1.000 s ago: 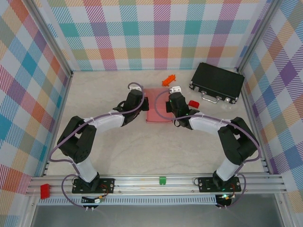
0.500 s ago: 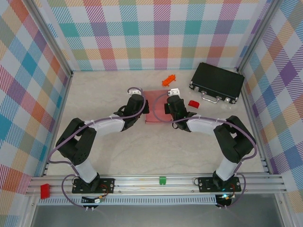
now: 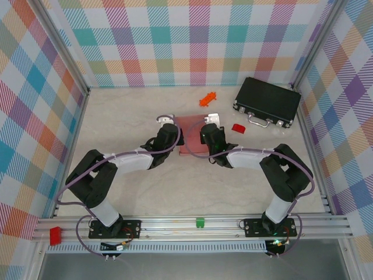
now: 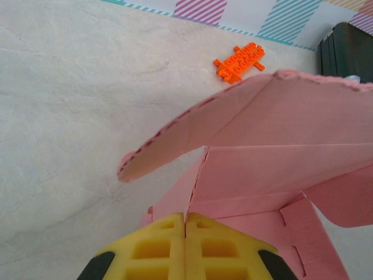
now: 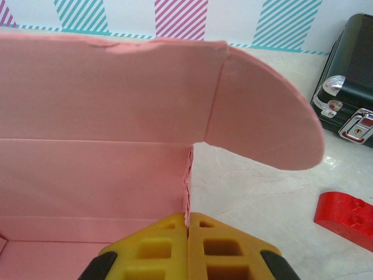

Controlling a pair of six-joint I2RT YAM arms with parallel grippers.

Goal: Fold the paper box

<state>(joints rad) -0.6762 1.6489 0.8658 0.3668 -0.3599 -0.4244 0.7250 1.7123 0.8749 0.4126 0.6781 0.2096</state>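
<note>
Evidently the left end effector point(image 4: 185, 219) is clamped shut on the left side wall of the pink thin-cardboard paper box point(image 3: 190, 129), which sits midway across the pale marbled bench point(image 3: 128, 111), toward its far edge, one rounded flap curling up. Opposite, the right end effector point(image 5: 187, 217) pinches the right wall likewise, probably so both walls stand upright together as the back panel rises. Toward the far right corner lie a small red plastic block point(image 3: 238, 128) and a black hard case point(image 3: 268, 100), apart from the box
</note>
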